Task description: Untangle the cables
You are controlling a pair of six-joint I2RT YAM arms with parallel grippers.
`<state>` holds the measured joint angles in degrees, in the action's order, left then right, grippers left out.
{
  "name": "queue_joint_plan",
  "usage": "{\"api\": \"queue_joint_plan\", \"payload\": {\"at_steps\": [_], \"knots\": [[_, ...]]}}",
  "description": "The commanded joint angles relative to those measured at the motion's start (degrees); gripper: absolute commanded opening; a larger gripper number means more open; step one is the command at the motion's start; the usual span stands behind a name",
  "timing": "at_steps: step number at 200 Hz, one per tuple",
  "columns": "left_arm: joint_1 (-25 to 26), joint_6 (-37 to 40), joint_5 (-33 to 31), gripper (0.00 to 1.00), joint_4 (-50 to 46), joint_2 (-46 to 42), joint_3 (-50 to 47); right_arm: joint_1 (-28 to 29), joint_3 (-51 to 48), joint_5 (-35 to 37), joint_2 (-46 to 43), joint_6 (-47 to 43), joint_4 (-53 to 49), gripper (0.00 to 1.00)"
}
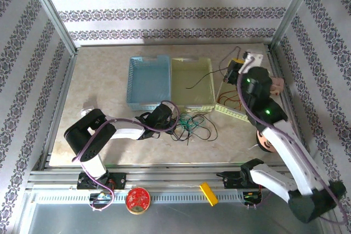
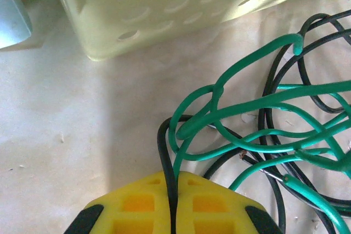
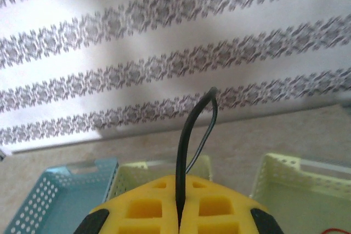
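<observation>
The cables (image 1: 192, 127) lie as a loose clump of green and black strands on the table in front of the baskets. My left gripper (image 1: 169, 114) sits low at the clump's left edge. In the left wrist view its yellow fingers (image 2: 174, 178) are shut on a black cable (image 2: 163, 146), with a green cable (image 2: 247, 102) running in beside it. My right gripper (image 1: 234, 70) is raised at the back right. It (image 3: 180, 179) is shut on another black cable (image 3: 186, 130), which arches up and hangs down into the yellow-green basket (image 1: 192, 62). Red cables (image 1: 227, 101) lie in the pale tray (image 1: 233, 113).
A blue basket (image 1: 132, 80) stands left of the yellow-green one, whose perforated wall (image 2: 181, 9) is just beyond the left gripper. A brown roll (image 1: 266, 143) lies near the right arm. A red disc (image 1: 137, 199) and a yellow block (image 1: 208, 193) rest on the front rail.
</observation>
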<state>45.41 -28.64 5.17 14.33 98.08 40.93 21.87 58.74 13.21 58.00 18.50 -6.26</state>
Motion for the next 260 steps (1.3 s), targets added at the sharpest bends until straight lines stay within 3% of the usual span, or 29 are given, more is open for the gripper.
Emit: {"api": "queue_joint_plan", "payload": {"at_steps": [1, 19, 35, 60, 89, 131, 197, 260], "knots": [[1.0, -0.2, -2.8, 0.00, -6.0, -0.5, -2.1, 0.1, 1.9, -8.9, 7.7, 2.0, 1.5, 0.00], [1.0, -0.5, -3.3, 0.00, -5.8, -1.0, -2.4, 0.0, 3.1, -18.0, 15.5, 4.6, -2.6, 0.01], [1.1, -0.5, -3.5, 0.00, -5.8, -1.1, -2.6, -0.4, 3.8, -23.9, 21.9, 9.3, -8.1, 0.11], [1.2, -0.5, -3.3, 0.00, -5.9, -1.1, -2.5, -0.7, 3.1, -22.5, 26.7, 13.7, -15.2, 0.40], [1.2, -0.2, -3.1, 0.00, -6.1, -0.9, -2.0, -0.5, 1.4, -17.3, 23.7, 12.7, -17.9, 0.50], [1.2, -0.3, -3.1, 0.00, -5.6, -0.5, -1.9, 2.7, 0.3, -10.2, 15.8, 6.0, -24.9, 0.54], [1.1, 0.4, -2.5, 0.00, -5.6, 0.7, -0.9, 8.2, -13.1, -16.6, 5.8, 5.9, -36.5, 0.53], [1.1, 0.7, -2.2, 0.00, -6.5, 1.0, 0.0, 8.1, -18.7, -11.4, 15.0, 5.8, -31.5, 0.52]]}}
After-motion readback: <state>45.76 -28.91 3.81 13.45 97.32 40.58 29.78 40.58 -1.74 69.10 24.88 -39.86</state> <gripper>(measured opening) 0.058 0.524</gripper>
